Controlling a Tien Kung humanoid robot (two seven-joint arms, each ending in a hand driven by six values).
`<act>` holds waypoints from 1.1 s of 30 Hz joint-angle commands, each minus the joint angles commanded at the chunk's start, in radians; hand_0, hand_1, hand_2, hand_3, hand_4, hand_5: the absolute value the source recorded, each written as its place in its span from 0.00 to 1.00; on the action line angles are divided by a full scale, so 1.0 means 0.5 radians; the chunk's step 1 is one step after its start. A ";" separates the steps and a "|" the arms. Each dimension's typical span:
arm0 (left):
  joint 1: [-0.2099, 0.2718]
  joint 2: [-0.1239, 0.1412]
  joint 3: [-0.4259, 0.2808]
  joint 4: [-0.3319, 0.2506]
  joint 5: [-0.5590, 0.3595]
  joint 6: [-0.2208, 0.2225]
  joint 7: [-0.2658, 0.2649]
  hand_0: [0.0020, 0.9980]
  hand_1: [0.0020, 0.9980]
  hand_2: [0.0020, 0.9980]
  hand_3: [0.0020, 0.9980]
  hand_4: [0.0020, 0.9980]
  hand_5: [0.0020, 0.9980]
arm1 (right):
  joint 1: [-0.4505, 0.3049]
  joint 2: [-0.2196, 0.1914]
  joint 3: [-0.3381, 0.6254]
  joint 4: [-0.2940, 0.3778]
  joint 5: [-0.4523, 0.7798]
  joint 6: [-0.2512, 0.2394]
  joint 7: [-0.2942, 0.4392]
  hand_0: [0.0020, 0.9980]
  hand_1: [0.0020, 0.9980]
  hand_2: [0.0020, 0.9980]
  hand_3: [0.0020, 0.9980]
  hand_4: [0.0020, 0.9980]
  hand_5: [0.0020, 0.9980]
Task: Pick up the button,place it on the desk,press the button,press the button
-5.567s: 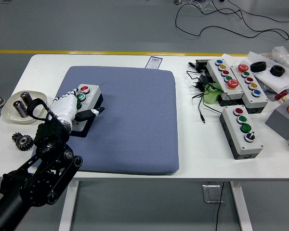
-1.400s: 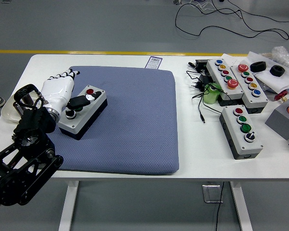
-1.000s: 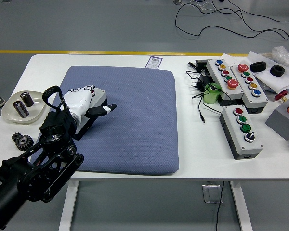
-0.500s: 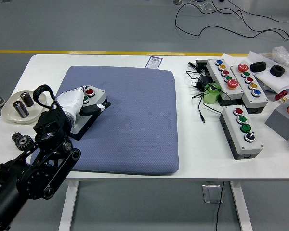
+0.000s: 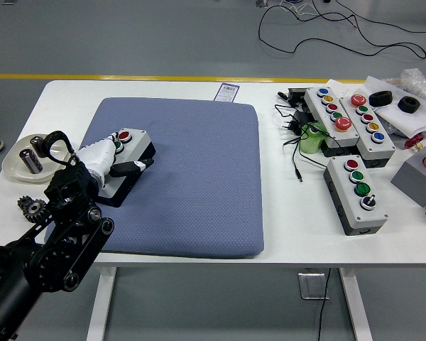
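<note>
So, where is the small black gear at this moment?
In the head view the gear lies on the white table at its left side, just off the blue mat, nearer than the shallow dish and beside the left arm.

We see the blue mat (image 5: pixel 192 177) bare across its middle and right, so a hand could pass freely there; only the grey button box (image 5: pixel 125 165) stands on its left part, with the left hand (image 5: pixel 99 158) resting over it. Left of the mat, the dish (image 5: pixel 20 170) and a gear (image 5: pixel 30 208) narrow the way. On the right, three button boxes (image 5: pixel 355 192) and loose black cables (image 5: pixel 295 135) crowd the table (image 5: pixel 284 234)
</note>
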 joint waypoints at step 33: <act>-0.016 0.007 0.030 0.063 0.000 0.029 0.000 0.85 1.00 1.00 1.00 1.00 0.76 | -0.009 0.000 0.000 0.000 -0.007 0.001 -0.004 0.66 0.67 0.69 0.59 0.42 0.26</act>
